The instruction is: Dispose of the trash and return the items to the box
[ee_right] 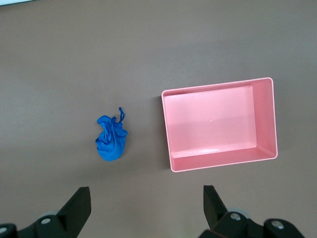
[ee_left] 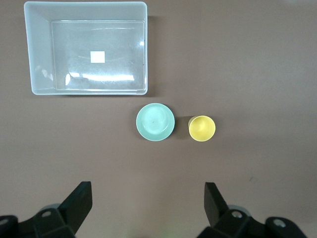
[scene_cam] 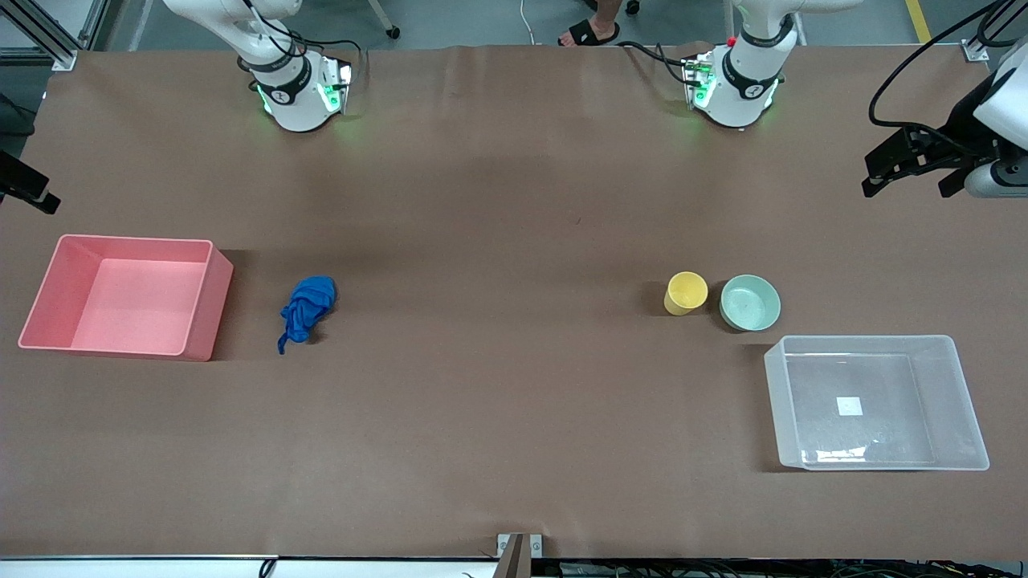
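Note:
The blue cloth wad (scene_cam: 307,309) lies on the table beside the pink bin; it also shows in the right wrist view (ee_right: 111,141). The yellow cup (scene_cam: 686,292) stands upright next to the mint-green bowl (scene_cam: 750,302); both show in the left wrist view, the cup (ee_left: 202,128) and the bowl (ee_left: 155,122). The clear tub (scene_cam: 968,401) with a white label sits empty, nearer to the front camera than the bowl; it also shows in the left wrist view (ee_left: 39,49). My left gripper (scene_cam: 907,186) (ee_left: 147,198) is open and empty, high over bare table at the left arm's end. My right gripper (scene_cam: 28,189) (ee_right: 147,198) is open and empty, high over the right arm's end.
An empty pink opaque bin (scene_cam: 205,305) (ee_right: 265,119) stands at the right arm's end of the table. Brown table surface (scene_cam: 498,321) lies bare between the cloth and the cup. The two arm bases stand along the table's edge farthest from the front camera.

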